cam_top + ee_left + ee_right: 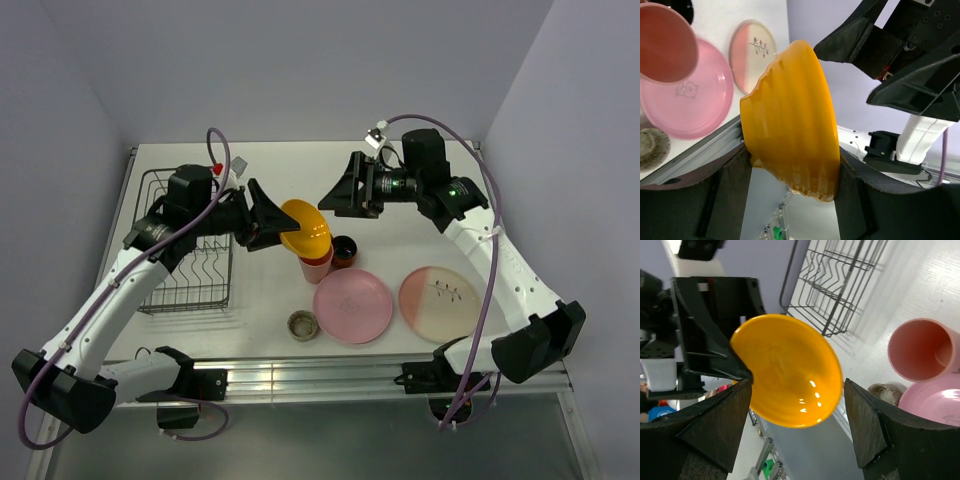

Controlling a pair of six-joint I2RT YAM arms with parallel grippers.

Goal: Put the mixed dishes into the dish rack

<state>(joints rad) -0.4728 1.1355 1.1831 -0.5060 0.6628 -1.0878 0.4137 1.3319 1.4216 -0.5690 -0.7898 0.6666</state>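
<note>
Left fingers (727,200): closed on orange-yellow bowl (790,125), tilted on edge between them.
Right fingers (715,430): spread wide, holding nothing, facing bowl.
Dish rack (195,290): on table, to the left of left fingers.

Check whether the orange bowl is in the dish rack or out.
Out. The orange-yellow bowl is held on edge by the left gripper over the pink tumbler, right of the dish rack.

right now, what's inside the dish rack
No dishes show inside the dish rack, only bare wavy wire. The left arm crosses over its far part and hides that bit in the top view. The orange-yellow bowl is in the left gripper, outside the rack.
</note>
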